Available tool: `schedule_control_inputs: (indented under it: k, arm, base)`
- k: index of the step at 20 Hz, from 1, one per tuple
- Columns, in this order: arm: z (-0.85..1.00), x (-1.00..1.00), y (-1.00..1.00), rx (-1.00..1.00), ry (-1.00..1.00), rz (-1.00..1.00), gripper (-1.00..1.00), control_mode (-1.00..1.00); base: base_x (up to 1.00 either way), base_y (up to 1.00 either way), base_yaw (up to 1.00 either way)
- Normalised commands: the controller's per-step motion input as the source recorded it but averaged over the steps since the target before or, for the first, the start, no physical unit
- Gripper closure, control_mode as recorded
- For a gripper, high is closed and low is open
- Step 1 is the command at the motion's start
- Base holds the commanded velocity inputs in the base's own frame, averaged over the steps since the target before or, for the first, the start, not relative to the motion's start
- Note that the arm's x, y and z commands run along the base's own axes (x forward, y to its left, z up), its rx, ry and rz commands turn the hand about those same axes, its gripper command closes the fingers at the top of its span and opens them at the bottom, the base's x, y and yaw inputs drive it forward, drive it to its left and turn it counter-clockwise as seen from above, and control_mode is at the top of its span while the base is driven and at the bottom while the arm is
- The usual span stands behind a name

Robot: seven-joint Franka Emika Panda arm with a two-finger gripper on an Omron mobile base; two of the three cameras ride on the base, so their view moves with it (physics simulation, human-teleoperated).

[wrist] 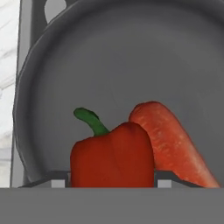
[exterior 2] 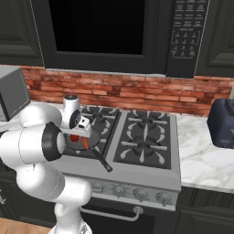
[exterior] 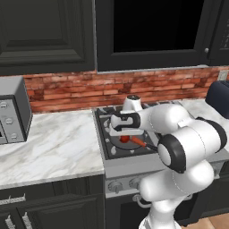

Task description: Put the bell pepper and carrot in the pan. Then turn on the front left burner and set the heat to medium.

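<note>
1. On the stove (exterior 2: 146, 169), the pan (wrist: 118, 65) sits over the front left burner, its black handle (exterior 2: 101, 161) pointing toward the front edge.
2. Inside it, the pepper (wrist: 112, 157) and carrot (wrist: 170, 142) lie touching, side by side.
3. Just above the pan, the gripper (exterior: 126, 132) hangs; its jaws stand apart, but whether they grip anything cannot be told.
4. Left of the stove lies a marble counter (exterior: 53, 143).

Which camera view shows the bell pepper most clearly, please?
The hand view: the bell pepper sits close up in the pan, green stem visible, beside the carrot. Both base views show just a small red patch by the arm.
</note>
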Motion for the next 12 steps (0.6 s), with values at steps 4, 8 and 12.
schedule_control_inputs:
  k: [4,8,12]
  arm:
    - [0.0,0.03,-0.11,-0.01,0.05,0.0,-1.0,-1.0]
    - [0.24,0.04,-0.06,-0.04,0.07,0.0,-1.0,-1.0]
    - [0.43,0.04,0.0,-0.05,0.05,0.0,-1.0,-1.0]
  base:
    - [0.0,0.0,0.0]
    - [0.0,0.0,0.0]
    - [0.0,0.0,0.0]
